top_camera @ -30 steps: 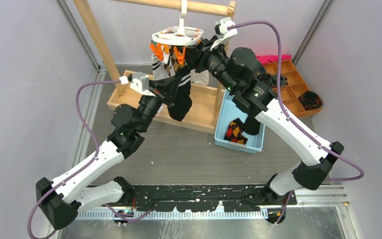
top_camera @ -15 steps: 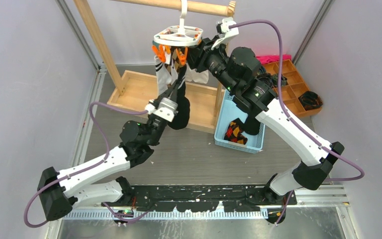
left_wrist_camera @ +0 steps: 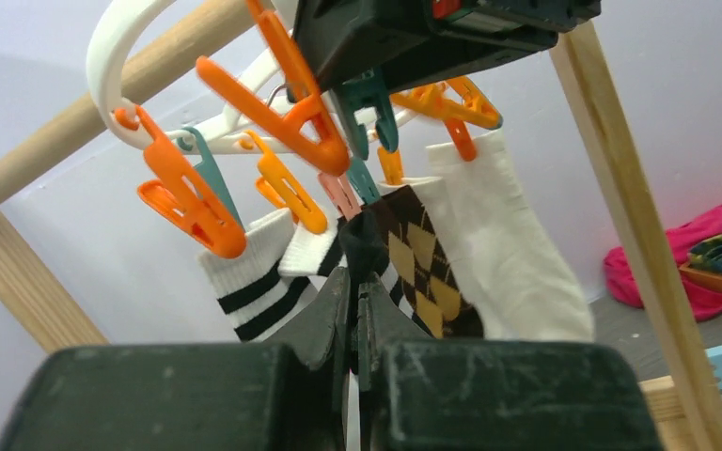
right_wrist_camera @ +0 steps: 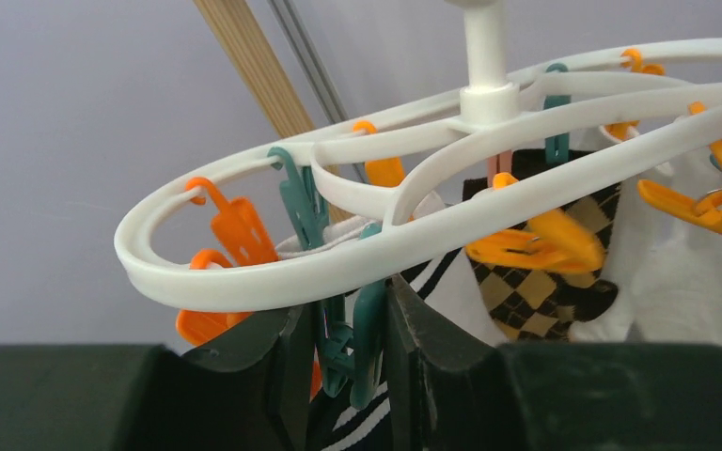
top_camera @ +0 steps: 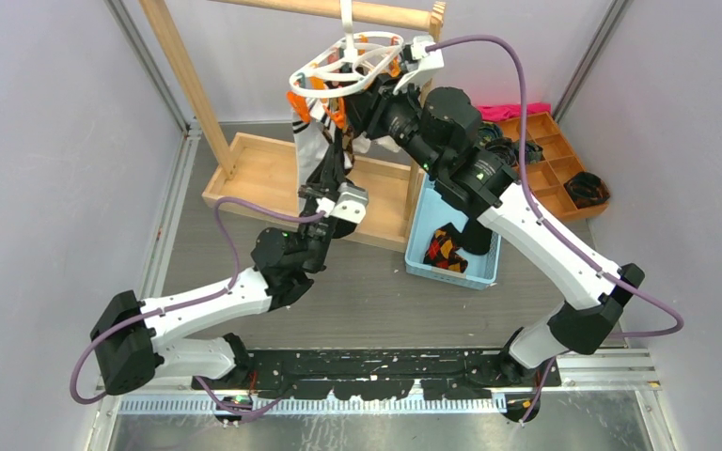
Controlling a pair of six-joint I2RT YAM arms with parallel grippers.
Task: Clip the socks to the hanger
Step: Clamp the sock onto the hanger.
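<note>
Under the ring: left gripper (left_wrist_camera: 355, 310) clenched on the cuff of a black sock (left_wrist_camera: 365, 242), lifted close beneath the clips. Right gripper (right_wrist_camera: 348, 362) squeezes a teal clip (right_wrist_camera: 368, 329) from both sides.

Since a second ago the left gripper has turned almost in place, and the hanger (right_wrist_camera: 244, 272) has tipped from level to slanted. Judgement: clip pressed open, cuff offered, bite not yet made.

Tight quarters: argyle sock (left_wrist_camera: 423, 263) and white sock (left_wrist_camera: 517, 254) just beside, orange clips (left_wrist_camera: 287, 85) dangling overhead, rack post (left_wrist_camera: 620, 188) near. Open room only downward.
</note>
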